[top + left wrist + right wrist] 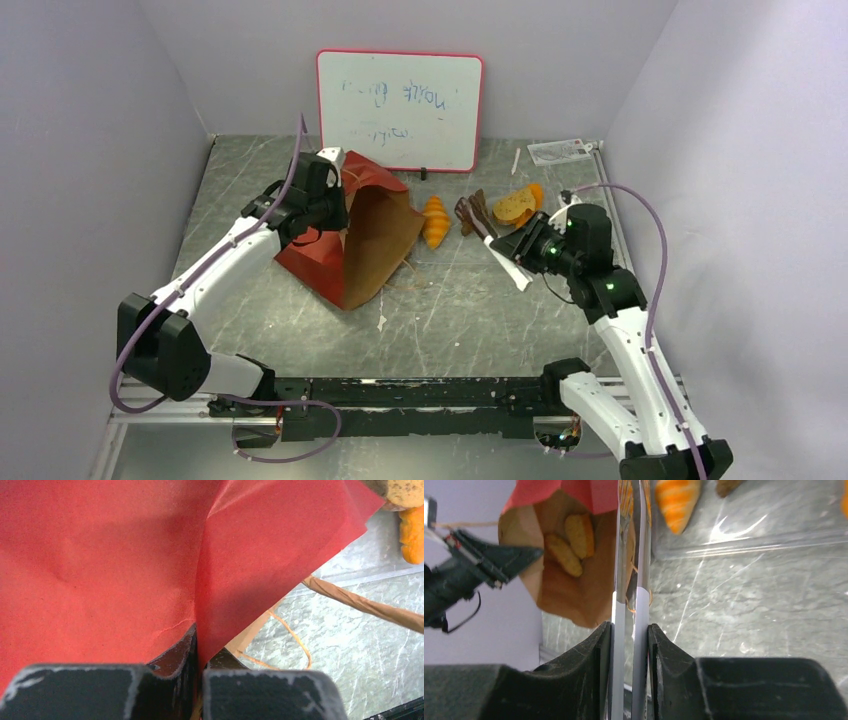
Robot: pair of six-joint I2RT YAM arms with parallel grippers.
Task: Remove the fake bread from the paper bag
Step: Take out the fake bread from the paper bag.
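The left gripper (335, 208) is pinching the paper bag (372, 240) by the rim of its open mouth. In the left wrist view its jaws are standing all but together, with a fold of the red paper running down between the fingertips (172, 655) and no gap showing. The bag is lying tipped over on the table (450, 320), left of centre, its brown mouth gaping toward the right arm and a thin cord handle (292, 640) trailing on the marbled top beside it.

The right gripper (518, 250) is holding a pair of white tongs (505, 262). In the right wrist view its jaws are standing narrow, the fingers (589, 655) pressing on the two thin blades (618, 610), which are running nearly parallel with only a slim gap between them. The blades are pointing toward the bag's mouth; from above, the tongs are sitting well clear of the bag.

Some of the fake bread is resting inside: two tan pieces (571, 542) are showing through the open mouth. The rest is lying out on the table: an orange ridged croissant (435, 221) just right of the bag, a dark brown piece (472, 213) beyond it, then a tan slice (513, 208) touching an orange loaf (535, 192). A whiteboard (400, 110) is leaning against the back wall
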